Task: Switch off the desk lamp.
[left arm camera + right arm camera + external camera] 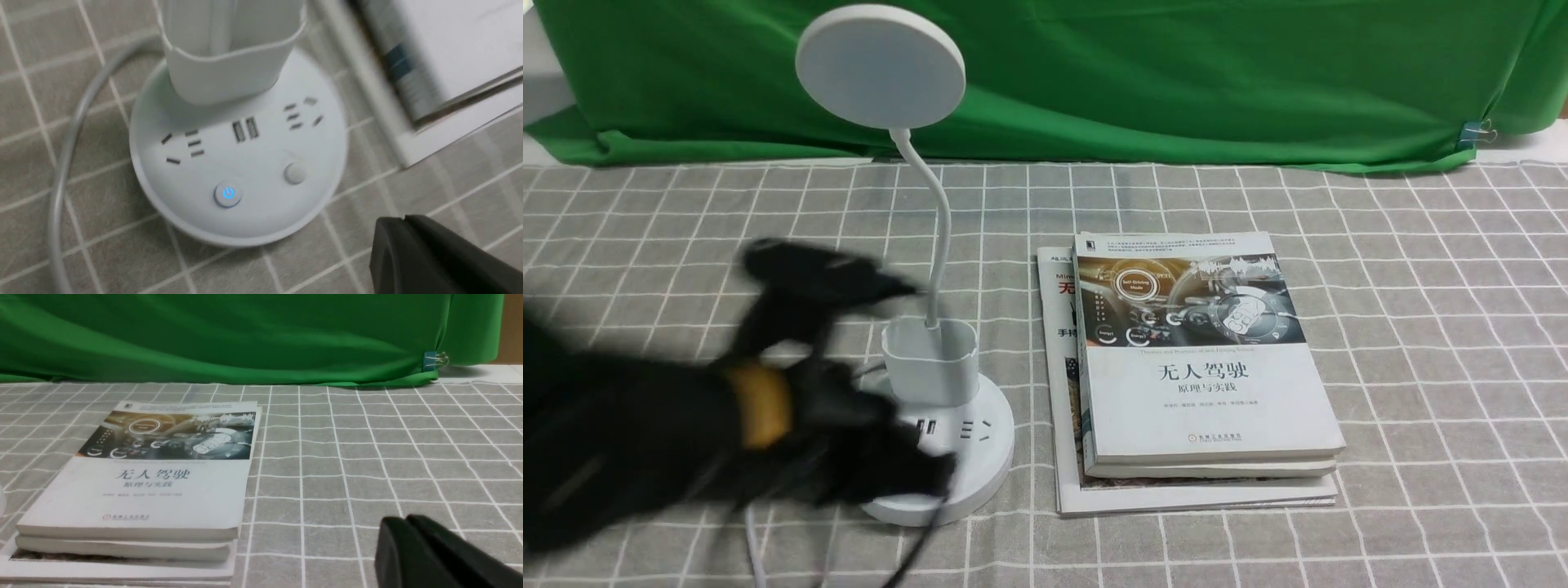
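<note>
The white desk lamp (880, 65) stands left of centre, its disc head on a bent gooseneck above a cup holder (931, 363) and a round base (984, 441). In the left wrist view the base (253, 163) shows sockets, a button with a glowing blue power sign (228, 193) and a plain round button (294, 173). My left gripper (402, 222) is shut and empty, off the base's rim, apart from both buttons. In the front view it (935, 475) is blurred and covers the base's near left side. My right gripper (404, 522) is shut and empty above the cloth.
A stack of books (1201, 392) lies just right of the lamp base, and shows in the right wrist view (155, 486). The lamp's white cable (65, 155) curves round the base's left side. A green backdrop (1176, 82) closes the far edge of the checked tablecloth.
</note>
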